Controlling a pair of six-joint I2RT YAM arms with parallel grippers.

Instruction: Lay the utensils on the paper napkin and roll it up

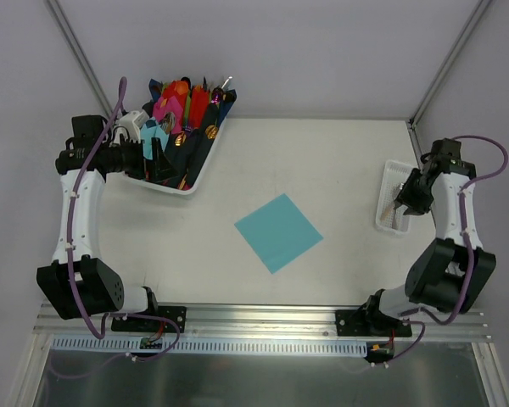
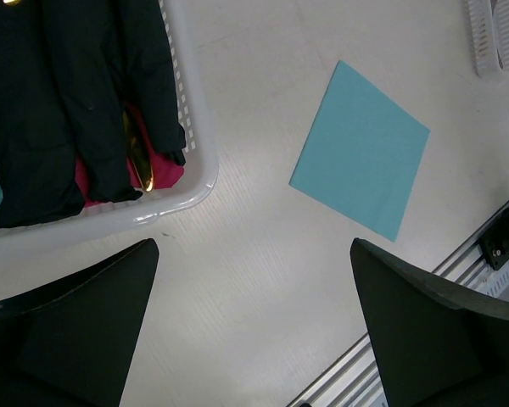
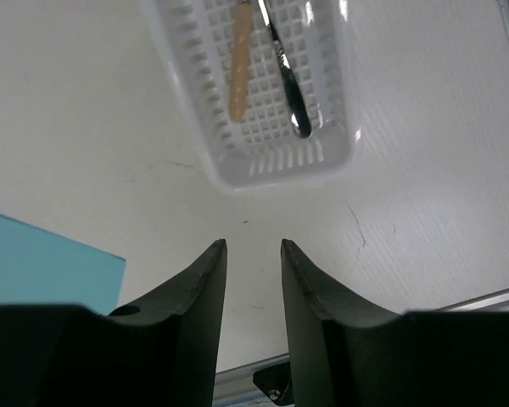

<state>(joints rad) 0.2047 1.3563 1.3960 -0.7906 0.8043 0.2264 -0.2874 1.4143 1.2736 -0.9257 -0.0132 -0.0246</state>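
Right pincer (image 3: pixel 253 248) narrow and empty, aimed at the silver utensil (image 3: pixel 288 85) in the white basket (image 3: pixel 280 167). Left pincer (image 2: pixel 254 248) wide, idle; teal napkin (image 1: pixel 277 231) flat on the table (image 1: pixel 322 161), ready.

The white table (image 1: pixel 322 153) carries three things, well apart. A teal paper napkin (image 1: pixel 278 231) lies flat near its middle, one corner pointing at the near edge. A filled white tray (image 1: pixel 174 188) sits far left, and a small perforated basket (image 1: pixel 390 229) sits at the right edge.
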